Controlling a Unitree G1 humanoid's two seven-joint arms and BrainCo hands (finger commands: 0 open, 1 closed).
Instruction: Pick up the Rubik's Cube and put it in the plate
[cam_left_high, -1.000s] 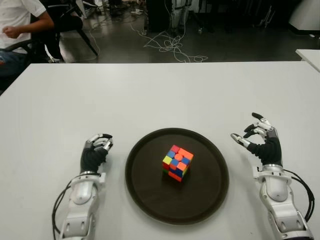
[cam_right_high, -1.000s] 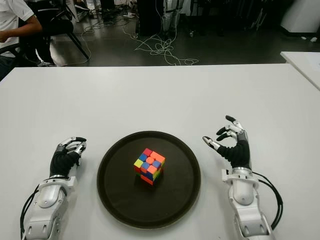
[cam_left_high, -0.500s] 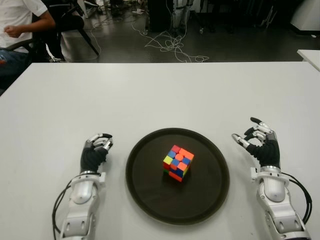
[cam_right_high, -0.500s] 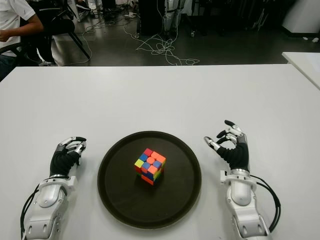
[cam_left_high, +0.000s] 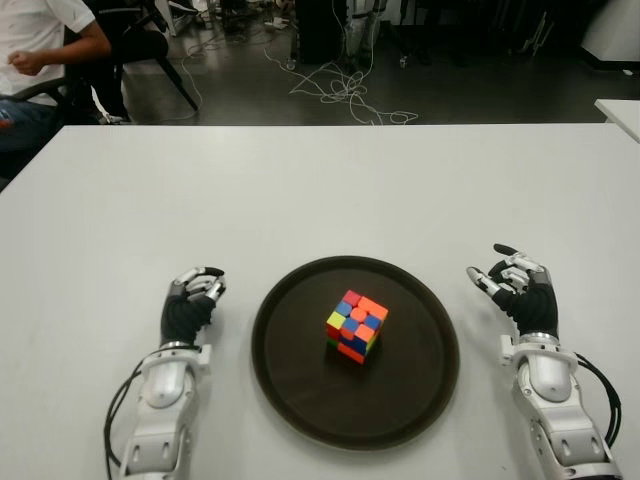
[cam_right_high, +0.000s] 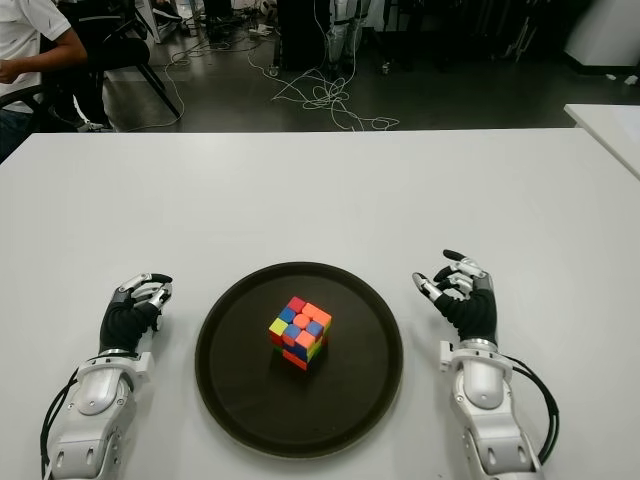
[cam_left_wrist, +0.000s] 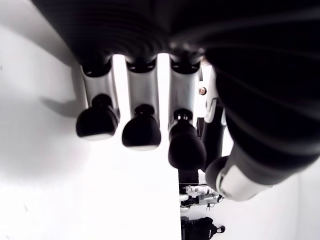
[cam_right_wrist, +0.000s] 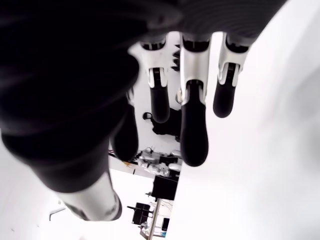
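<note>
A round dark plate (cam_left_high: 290, 400) is seen on the white desk (cam_left_high: 320, 190), near the desk's front edge and about midway between its left and right edges. The cube (cam_left_high: 356, 326) is contained in the plate, close to the plate's centre, resting on the plate floor and turned with one corner toward the camera. Nothing else is held by the plate.

The left hand (cam_left_high: 190, 305) is shown just beside the plate's left rim, apart from it, with its fingers curled inward and nothing gripped. The right hand (cam_left_high: 520, 290) is shown beside the plate's right rim, apart from it, with its fingers spread and loosely bent and nothing gripped.

The plate and cube are shown only in the eye views. In the left wrist view, curled fingers (cam_left_wrist: 142, 131) are seen close to the desk surface, the thumb drawn in beside them, with no object between. In the right wrist view, extended fingers (cam_right_wrist: 194, 135) are seen separated from one another, again with no object enclosed.

At the far left corner of the desk, a seated person (cam_left_high: 40, 50) in a white shirt is visible in the eye views, and cables (cam_left_high: 340, 90) are seen on the floor beyond the far edge.
</note>
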